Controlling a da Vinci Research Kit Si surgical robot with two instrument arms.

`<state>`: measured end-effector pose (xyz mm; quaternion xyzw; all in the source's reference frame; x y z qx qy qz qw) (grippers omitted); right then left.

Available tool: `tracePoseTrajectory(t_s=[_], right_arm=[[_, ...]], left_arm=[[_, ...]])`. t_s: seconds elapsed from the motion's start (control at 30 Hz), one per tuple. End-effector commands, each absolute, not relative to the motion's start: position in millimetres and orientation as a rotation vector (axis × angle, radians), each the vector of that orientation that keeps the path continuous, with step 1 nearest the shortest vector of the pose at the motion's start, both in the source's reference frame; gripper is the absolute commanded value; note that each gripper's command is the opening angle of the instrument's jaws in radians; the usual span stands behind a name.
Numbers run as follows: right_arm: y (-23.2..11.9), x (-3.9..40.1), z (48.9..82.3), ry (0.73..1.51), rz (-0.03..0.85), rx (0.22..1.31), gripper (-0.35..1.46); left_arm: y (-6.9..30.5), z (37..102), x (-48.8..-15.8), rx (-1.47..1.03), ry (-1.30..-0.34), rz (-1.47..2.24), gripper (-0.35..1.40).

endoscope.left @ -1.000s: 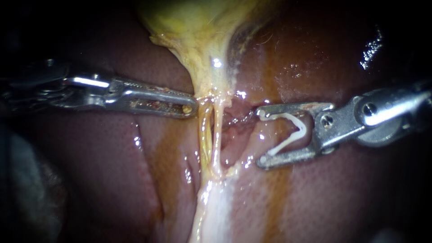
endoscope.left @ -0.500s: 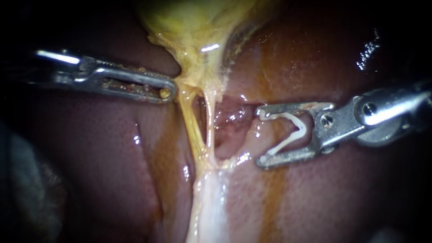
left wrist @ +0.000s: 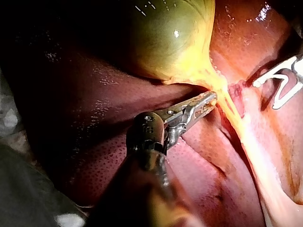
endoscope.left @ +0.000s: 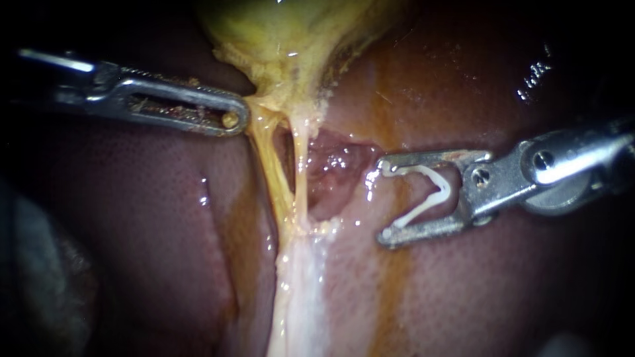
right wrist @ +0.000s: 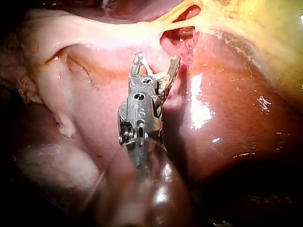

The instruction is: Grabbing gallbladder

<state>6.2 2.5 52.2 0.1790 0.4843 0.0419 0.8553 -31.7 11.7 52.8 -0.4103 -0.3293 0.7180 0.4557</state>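
Observation:
The yellow-green gallbladder (endoscope.left: 291, 33) (left wrist: 170, 38) narrows to a neck over the liver (endoscope.left: 145, 218). My left instrument (endoscope.left: 231, 120) (left wrist: 208, 100) has its jaws shut on the yellow tissue at the left edge of that neck and holds it taut. Two thin yellow tubes (endoscope.left: 272, 172) (endoscope.left: 301, 168) run down from the neck with a gap between them. My right instrument (endoscope.left: 385, 201) (right wrist: 157, 61) stands apart to their right. Its jaws are spread wide around a white V-shaped clip (endoscope.left: 430, 192) (right wrist: 161, 75), touching it from both sides and clear of the tissue.
A pale glistening band of tissue (endoscope.left: 297, 297) runs down from where the tubes meet. Raw red tissue (endoscope.left: 331, 162) lies between the tubes and the right jaws. Grey cloth (endoscope.left: 40, 277) (left wrist: 19, 189) lies at the liver's left edge.
My left instrument moved up and to the left, drawing the gallbladder neck with it; the tubes now slant left and the gap between them has widened. The right instrument has not moved.

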Motion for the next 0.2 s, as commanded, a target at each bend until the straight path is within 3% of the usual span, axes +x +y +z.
tracePoseTrajectory(t_s=[0.03, 0.2], right_arm=[[2.5, 6.2, 52.2, 1.018, 0.088, 0.376, 0.5], [2.5, 6.2, 52.2, 1.018, 0.088, 0.376, 0.5]], left_arm=[[11.6, 52.9, -31.8, -1.012, -0.812, 1.772, -0.35], [11.6, 53.0, -31.8, -1.013, -0.811, 1.772, -0.35]])
